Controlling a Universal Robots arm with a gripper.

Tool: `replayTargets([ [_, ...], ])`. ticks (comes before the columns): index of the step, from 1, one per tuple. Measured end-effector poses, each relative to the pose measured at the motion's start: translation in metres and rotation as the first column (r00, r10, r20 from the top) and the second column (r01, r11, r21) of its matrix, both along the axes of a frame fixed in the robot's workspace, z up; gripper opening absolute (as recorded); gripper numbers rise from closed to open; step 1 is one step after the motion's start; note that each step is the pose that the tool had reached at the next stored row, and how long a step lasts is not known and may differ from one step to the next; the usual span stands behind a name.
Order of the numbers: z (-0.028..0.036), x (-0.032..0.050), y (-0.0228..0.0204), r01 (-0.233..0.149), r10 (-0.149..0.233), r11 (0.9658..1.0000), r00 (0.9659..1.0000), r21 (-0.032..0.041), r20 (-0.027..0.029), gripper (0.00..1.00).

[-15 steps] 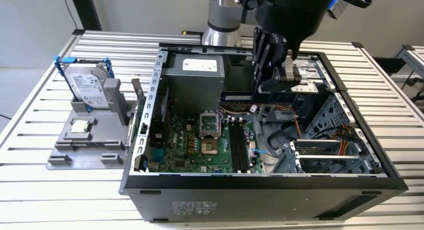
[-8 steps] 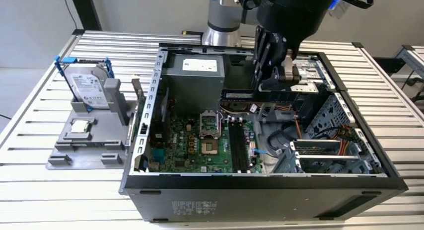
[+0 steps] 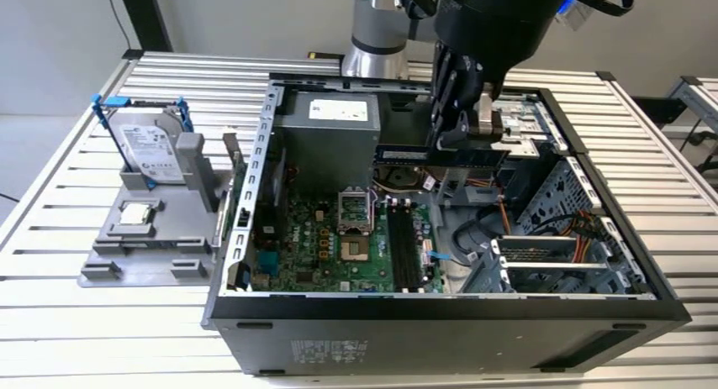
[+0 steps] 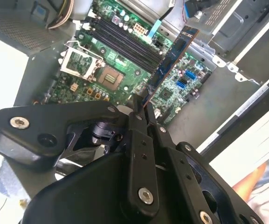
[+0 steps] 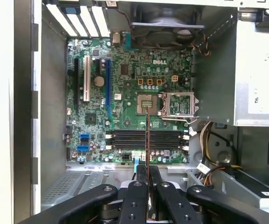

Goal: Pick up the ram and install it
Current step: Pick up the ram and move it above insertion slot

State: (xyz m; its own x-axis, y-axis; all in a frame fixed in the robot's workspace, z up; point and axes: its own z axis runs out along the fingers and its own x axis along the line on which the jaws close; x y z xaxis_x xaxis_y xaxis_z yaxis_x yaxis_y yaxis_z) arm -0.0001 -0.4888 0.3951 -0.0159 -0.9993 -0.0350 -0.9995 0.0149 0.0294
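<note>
Ram is held tight in the gripper, whose jaws are narrowed onto it, above the open computer case. In the exterior view its long axis runs from nine to three o'clock. The memory slots lie lower, toward seven o'clock from the gripper, and run from twelve to six, so crosswise to the stick.

In the second wrist view the ram reaches out from the gripper over the green board, apart from the slots.

In the first wrist view we see the ram edge-on, crossing the slots. The room around them looks free to us.
</note>
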Motion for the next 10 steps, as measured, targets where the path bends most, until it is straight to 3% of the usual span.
replayTargets([
  [6,0.0,0.0001,0.0002,0.002,-0.002,1.0,1.0,0.0002,-0.0001,0.0],
  [10,-0.0001,0.0021,0.0038,0.002,-0.002,1.0,1.0,0.0,-0.0001,0.0],
])
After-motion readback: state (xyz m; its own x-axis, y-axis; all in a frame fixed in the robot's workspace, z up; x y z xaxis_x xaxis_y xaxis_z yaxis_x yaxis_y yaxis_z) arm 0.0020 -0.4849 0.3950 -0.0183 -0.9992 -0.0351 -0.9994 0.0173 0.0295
